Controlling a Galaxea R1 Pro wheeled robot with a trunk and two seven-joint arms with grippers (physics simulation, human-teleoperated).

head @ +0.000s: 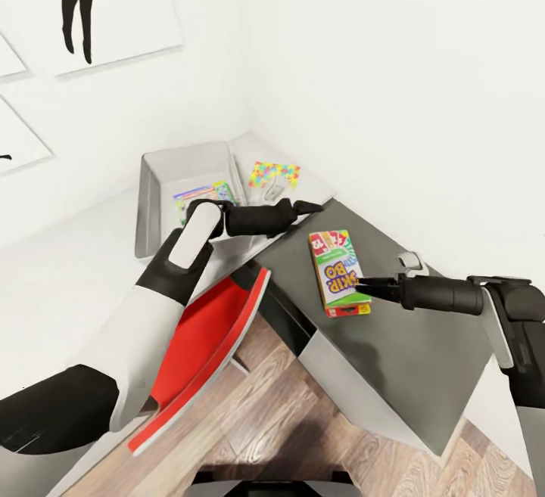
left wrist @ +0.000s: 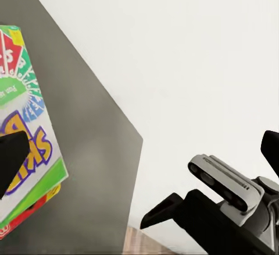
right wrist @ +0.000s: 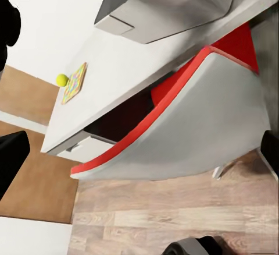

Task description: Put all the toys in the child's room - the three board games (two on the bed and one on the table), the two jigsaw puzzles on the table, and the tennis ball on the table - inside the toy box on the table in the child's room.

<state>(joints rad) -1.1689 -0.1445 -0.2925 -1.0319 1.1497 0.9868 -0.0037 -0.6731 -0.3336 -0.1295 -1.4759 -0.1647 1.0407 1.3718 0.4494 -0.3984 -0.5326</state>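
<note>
The toy box (head: 151, 202), upper left of centre on the pale counter (head: 68, 270), holds a blue board game (head: 200, 196). A jigsaw puzzle (head: 273, 174) lies beside it. The white-green SKIP-BO box (head: 337, 270) rests on the dark cabinet (head: 409, 361). The right end effector (head: 363, 283) is spread beside it; I cannot tell whether the left end effector (head: 312, 207) is spread.

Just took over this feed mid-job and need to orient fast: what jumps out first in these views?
The SKIP-BO box lies on the dark grey cabinet, with the right gripper at its edge. Behind it, the toy box on the pale table already holds a colourful game box, with a jigsaw puzzle beside it. A red-and-white chair is tucked under the table, below the left arm.
</note>
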